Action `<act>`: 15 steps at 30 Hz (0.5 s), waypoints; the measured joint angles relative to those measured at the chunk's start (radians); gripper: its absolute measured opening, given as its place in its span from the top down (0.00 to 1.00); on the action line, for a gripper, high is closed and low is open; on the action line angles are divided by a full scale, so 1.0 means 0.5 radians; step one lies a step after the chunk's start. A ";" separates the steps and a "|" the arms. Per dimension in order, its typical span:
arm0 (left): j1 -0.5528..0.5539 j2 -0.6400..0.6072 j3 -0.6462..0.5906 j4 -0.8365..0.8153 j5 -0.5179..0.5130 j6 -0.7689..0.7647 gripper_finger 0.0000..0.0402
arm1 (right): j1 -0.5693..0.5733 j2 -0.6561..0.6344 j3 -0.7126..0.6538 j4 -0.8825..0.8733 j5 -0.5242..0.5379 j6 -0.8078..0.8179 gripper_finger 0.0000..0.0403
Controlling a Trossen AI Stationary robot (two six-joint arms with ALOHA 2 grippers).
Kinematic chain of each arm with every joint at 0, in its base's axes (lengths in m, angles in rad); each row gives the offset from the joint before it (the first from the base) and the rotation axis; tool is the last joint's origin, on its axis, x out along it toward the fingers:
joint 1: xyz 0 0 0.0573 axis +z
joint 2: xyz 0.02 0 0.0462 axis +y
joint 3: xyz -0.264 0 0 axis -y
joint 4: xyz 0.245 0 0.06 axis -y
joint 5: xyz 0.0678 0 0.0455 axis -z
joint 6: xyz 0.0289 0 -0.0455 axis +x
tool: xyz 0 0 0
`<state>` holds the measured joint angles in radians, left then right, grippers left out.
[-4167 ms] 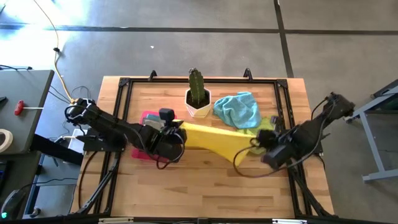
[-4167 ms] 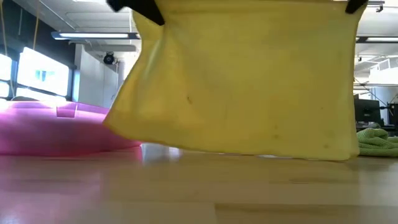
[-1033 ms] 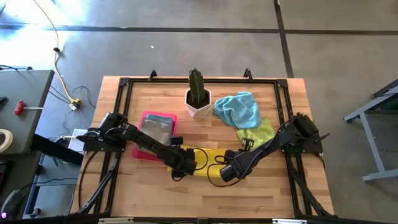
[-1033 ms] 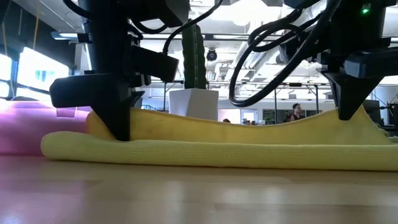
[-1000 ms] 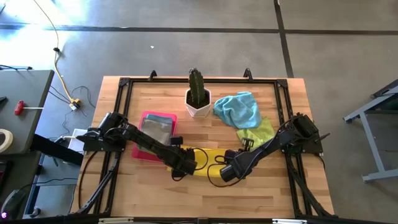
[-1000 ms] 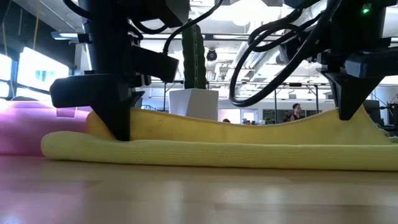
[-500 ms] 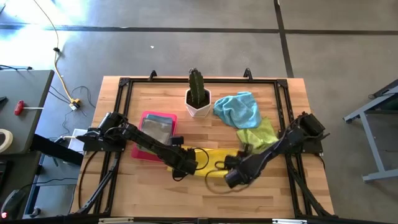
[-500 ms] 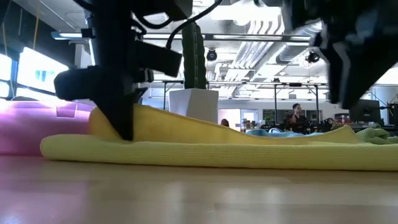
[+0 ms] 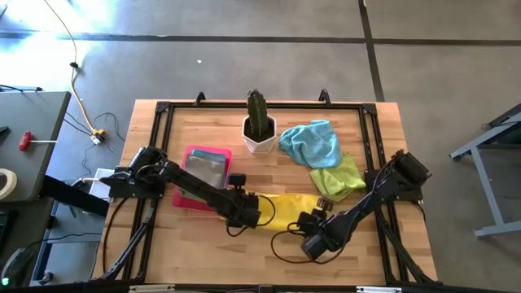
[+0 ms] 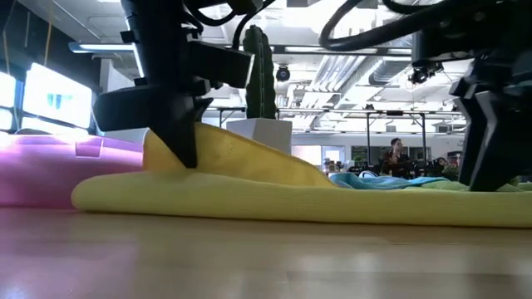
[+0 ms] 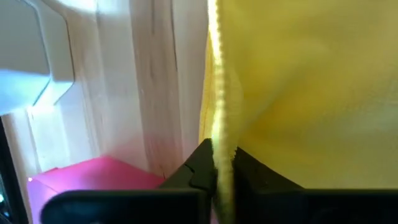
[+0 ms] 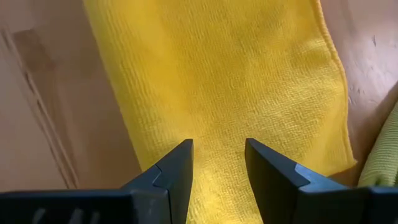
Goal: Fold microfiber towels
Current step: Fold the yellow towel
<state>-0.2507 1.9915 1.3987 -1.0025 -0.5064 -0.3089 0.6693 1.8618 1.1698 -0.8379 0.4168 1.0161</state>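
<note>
One pinched towel edge (image 11: 219, 124) — left gripper (image 11: 219, 169)

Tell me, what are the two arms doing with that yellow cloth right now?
Left gripper shut on yellow towel, lifting its edge. Right gripper open, hovering above the towel's other end. Pink tray close beside the left arm.

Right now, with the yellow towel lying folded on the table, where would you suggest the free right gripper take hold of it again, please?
Probably the end corner of the yellow towel beside the lime green towel, coming from above. It lies flat there, with its edge exposed under the open right gripper. The left gripper is shut on the opposite edge, lifting it off the table.
</note>
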 joint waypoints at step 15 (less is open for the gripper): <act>-0.015 0.000 -0.002 -0.072 0.256 -0.369 0.51 | 0.029 -0.008 -0.001 -0.225 0.174 0.088 0.66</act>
<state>-0.2583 1.9915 1.3979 -1.0385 -0.3782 -0.4935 0.6838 1.8577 1.1694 -0.9506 0.5038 1.0600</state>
